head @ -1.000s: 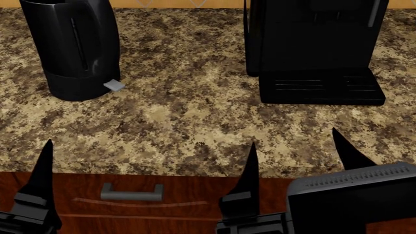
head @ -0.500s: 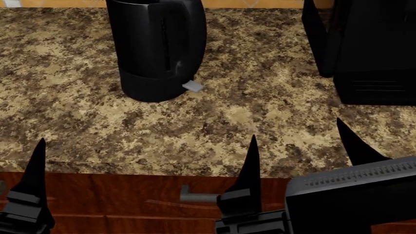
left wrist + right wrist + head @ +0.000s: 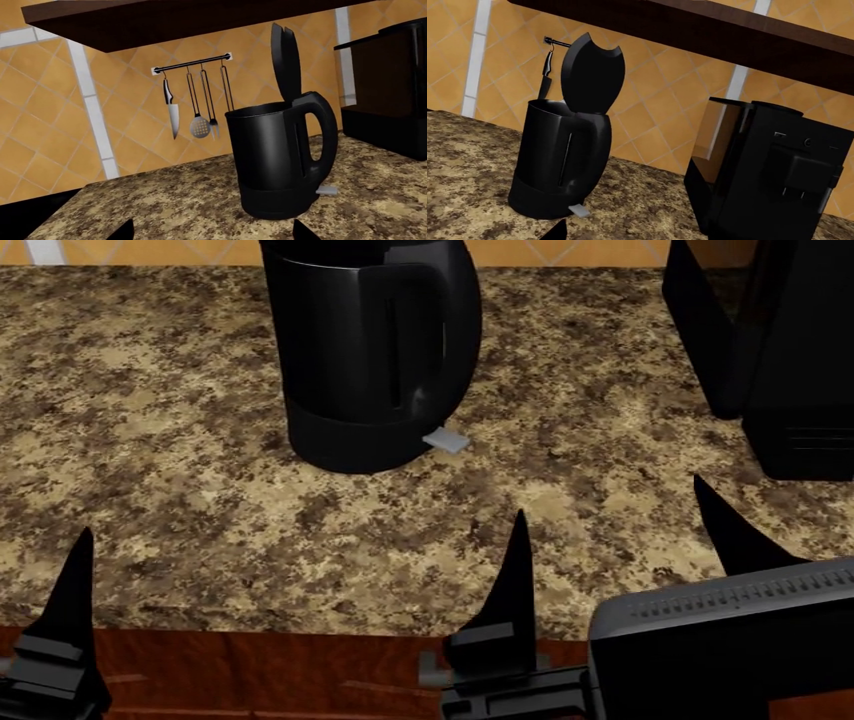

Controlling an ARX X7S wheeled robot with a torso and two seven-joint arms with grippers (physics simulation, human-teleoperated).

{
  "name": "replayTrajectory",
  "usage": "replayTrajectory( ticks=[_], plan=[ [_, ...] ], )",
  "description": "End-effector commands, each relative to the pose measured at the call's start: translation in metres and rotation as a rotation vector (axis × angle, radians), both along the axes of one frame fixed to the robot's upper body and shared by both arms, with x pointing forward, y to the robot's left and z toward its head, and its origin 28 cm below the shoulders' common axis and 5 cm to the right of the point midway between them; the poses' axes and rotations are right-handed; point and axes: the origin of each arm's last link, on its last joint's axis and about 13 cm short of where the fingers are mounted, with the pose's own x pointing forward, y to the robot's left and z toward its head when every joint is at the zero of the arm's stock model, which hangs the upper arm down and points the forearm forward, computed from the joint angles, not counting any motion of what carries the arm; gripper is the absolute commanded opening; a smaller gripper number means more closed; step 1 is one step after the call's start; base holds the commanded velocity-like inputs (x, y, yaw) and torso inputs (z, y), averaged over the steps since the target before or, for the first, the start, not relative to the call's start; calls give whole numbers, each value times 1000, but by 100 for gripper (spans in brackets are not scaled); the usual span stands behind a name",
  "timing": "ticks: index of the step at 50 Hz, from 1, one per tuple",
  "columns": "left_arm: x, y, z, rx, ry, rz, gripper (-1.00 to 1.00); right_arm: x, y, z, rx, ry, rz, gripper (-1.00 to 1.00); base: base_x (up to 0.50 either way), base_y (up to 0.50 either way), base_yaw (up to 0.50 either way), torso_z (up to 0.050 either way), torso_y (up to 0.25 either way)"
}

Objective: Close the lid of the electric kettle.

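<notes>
The electric kettle [image 3: 367, 350] stands on the speckled counter [image 3: 160, 490], right in front of the robot and a little to its left. Its lid [image 3: 285, 62] sticks straight up above the handle [image 3: 319, 135], so the kettle's mouth is wide open.

The job looks like it is only at the getting-close step. Nothing touches the kettle yet. The left gripper [image 3: 287, 615] sits low at the near edge of the counter, its two pointed fingers spread far apart and holding nothing. The right gripper [image 3: 727, 540] is near the same edge, off to the right. Both of its fingers show, spread apart, so it is open.

Next, I think an arm needs to lift up high, go behind the top of the lid, and push it forward and down until it lies flat on the mouth.

From the left wrist view the inside of the kettle is too dark to see, so it may be empty. A black coffee machine [image 3: 767, 175] stands apart on the right.
</notes>
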Motion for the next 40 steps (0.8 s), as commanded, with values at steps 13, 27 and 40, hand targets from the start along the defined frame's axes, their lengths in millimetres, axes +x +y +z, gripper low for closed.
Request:
replayTrajectory(
  ticks=[13,27,40],
  plan=[
    [0,-2,2,-1,-2,-16,100,-3,-2,4,2,-16,-1,100,404,0,0,0,0],
    [-3,-1,1,-13,-4,-15,100,-2,-1,2,-1,-9,0,100,404,0,0,0,0],
    [-4,0,1,-13,-9,-14,100,-6,1,1,9,-21,13,100,259,0,0,0,1]
  ],
)
